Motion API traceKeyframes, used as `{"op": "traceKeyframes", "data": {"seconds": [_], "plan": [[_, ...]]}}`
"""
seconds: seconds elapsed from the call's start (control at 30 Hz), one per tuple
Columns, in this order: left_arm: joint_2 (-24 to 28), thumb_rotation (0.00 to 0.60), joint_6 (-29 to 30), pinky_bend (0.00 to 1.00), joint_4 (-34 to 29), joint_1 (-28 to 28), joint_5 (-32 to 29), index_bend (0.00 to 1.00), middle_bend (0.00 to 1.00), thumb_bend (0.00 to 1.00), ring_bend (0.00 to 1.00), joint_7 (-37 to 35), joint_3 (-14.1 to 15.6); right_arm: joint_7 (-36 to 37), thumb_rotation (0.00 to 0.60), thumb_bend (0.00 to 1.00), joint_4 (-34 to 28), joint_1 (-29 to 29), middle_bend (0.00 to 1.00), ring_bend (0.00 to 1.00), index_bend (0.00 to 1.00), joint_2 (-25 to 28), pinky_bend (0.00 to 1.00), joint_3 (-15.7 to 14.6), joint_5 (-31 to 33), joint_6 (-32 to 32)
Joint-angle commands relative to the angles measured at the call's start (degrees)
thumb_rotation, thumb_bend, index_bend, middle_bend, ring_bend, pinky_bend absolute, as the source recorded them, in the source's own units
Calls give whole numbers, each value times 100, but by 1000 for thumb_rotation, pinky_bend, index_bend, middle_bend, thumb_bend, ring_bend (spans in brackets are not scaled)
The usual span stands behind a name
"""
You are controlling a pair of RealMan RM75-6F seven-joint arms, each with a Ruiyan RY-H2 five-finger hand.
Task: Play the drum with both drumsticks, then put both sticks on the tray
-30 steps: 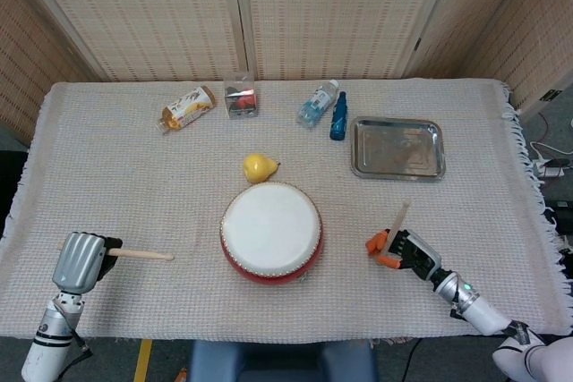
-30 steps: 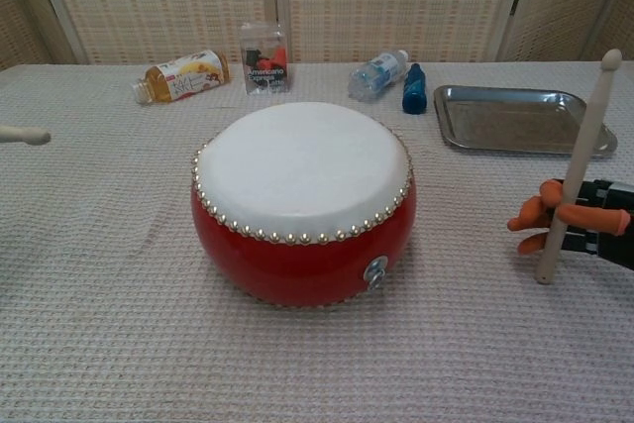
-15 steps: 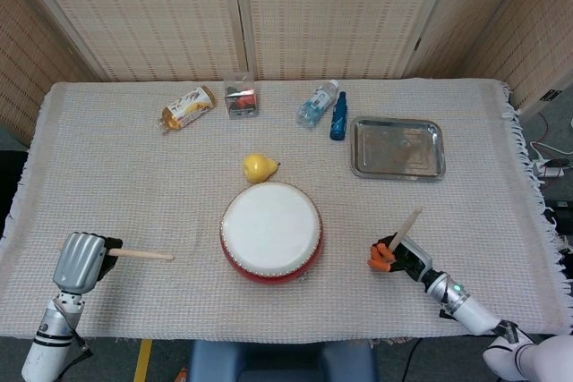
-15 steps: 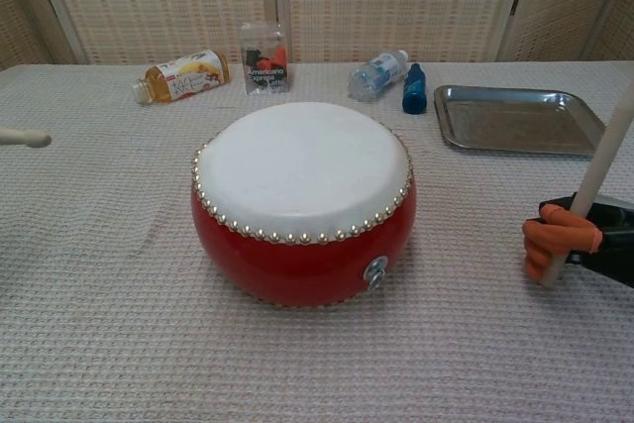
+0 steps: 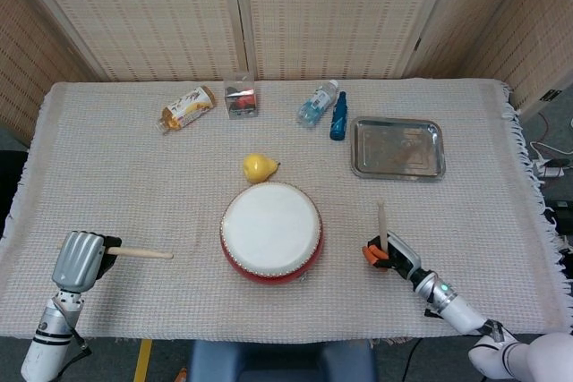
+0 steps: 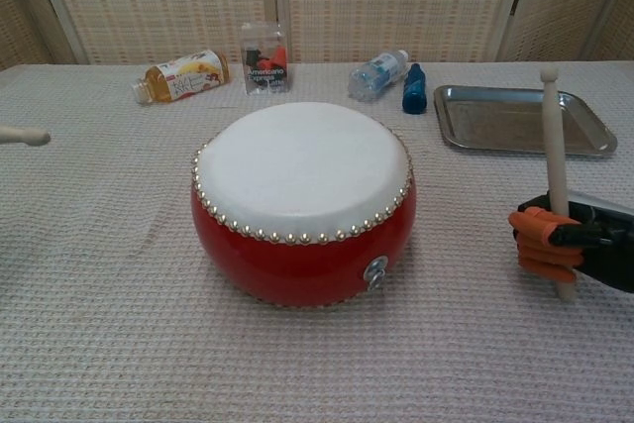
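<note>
Drum [image 5: 271, 231]: round, red (possibly lacquered), white-topped.

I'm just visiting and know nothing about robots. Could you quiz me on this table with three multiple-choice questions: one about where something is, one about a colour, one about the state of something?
1. Where does the small yellow pear lie?
A. just behind the drum
B. on the tray
C. beside the left hand

2. What colour is the side wall of the round white-topped drum?
A. blue
B. red
C. green

3. How is the wooden drumstick in the right hand held?
A. flat on the cloth
B. resting on the drumhead
C. roughly upright, tip up

Answers: 1 A, the head view shows the pear on the cloth just past the drum's far edge. 2 B, the chest view shows a red body under the white skin. 3 C, the stick rises from the orange-tipped fingers, clear of the drum; the silver metal tray holds nothing.
</note>
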Motion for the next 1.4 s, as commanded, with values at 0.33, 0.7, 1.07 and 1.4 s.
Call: {"op": "traceKeyframes", "data": {"seconds": [0.33, 0.7, 1.07, 1.4], "plan": [[78, 600, -86, 1000, -38, -80, 41, 1000, 1000, 590, 1000, 77, -7, -3649, 600, 885, -2078, 369, 1000, 1000, 1000, 1462, 1000, 362, 407, -604], [242, 600, -118, 1000, -366, -408, 305, 1000, 1000, 591, 1000, 444, -197, -8006, 600, 885, -4598, 723, 1000, 1000, 1000, 3262, 1000, 1053, 1747, -1366], [93, 600, -1088, 1000, -770, -998, -194, 1000, 1000, 594, 1000, 1351, -473, -9950, 600, 885, -5548, 1514, 1000, 1000, 1000, 4010, 1000, 1705, 3196, -2251], [-305, 600, -1770, 1000, -587, -1313, -781, 1000, 1000, 594, 1000, 2076, -474, -11087, 600, 885, -5903, 2132, 1000, 1000, 1000, 4109, 1000, 1852, 4366, -2569]]}}
